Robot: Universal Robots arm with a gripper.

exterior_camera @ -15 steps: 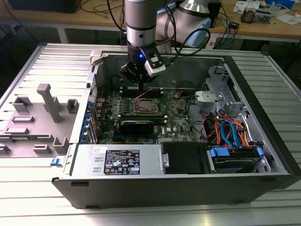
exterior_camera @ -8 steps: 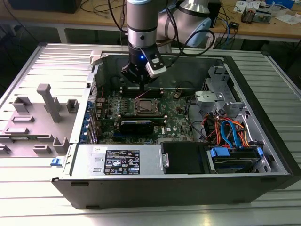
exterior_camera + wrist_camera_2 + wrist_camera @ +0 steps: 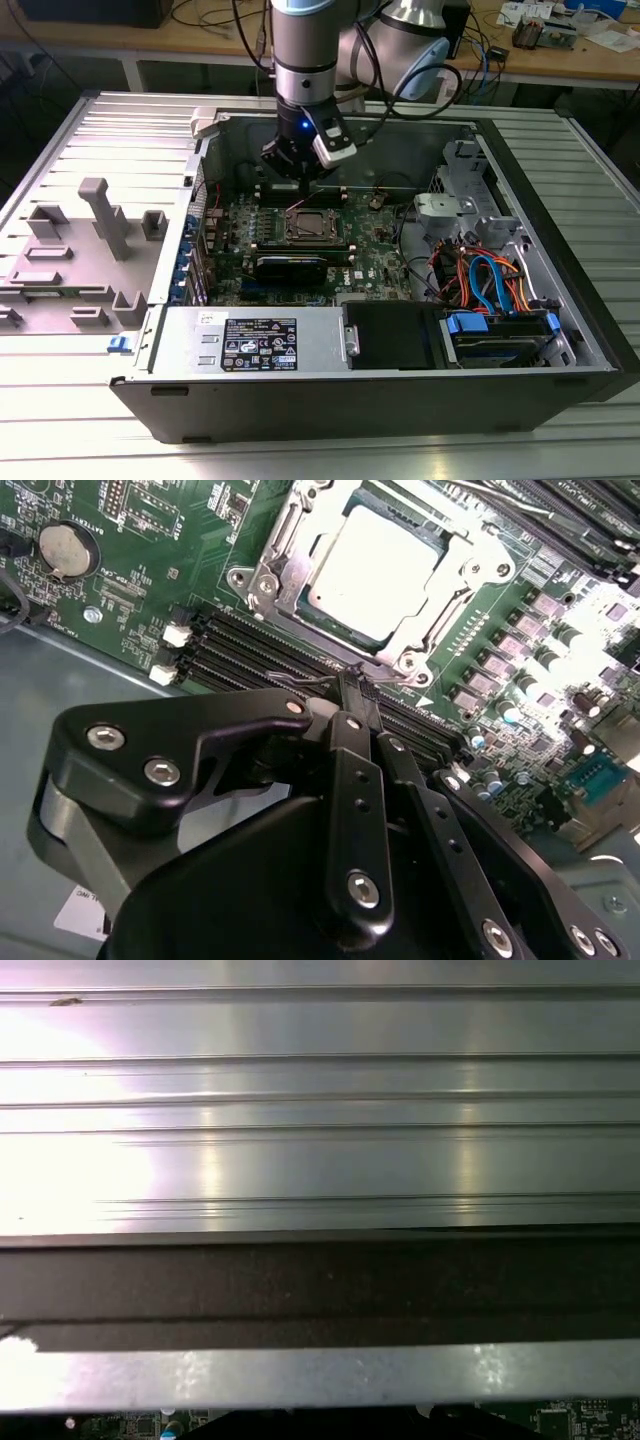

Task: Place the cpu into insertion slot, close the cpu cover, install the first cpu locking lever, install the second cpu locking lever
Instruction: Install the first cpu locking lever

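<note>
While the hand (image 3: 348, 685) hangs near the cpu (image 3: 375, 570), the label (image 3: 258, 345) is illegible.

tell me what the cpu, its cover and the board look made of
The cpu top looks like matte grey metal, giving soft glare. The cpu cover seems stamped bright steel, with shiny edges. The circuit board is likely glossy green laminate, with printed traces.

Ribbed silver desk (image 3: 60, 430) carries open black computer case (image 3: 350, 405); grey plastic fixture (image 3: 85, 250) beside case, exterior view's left.
</note>
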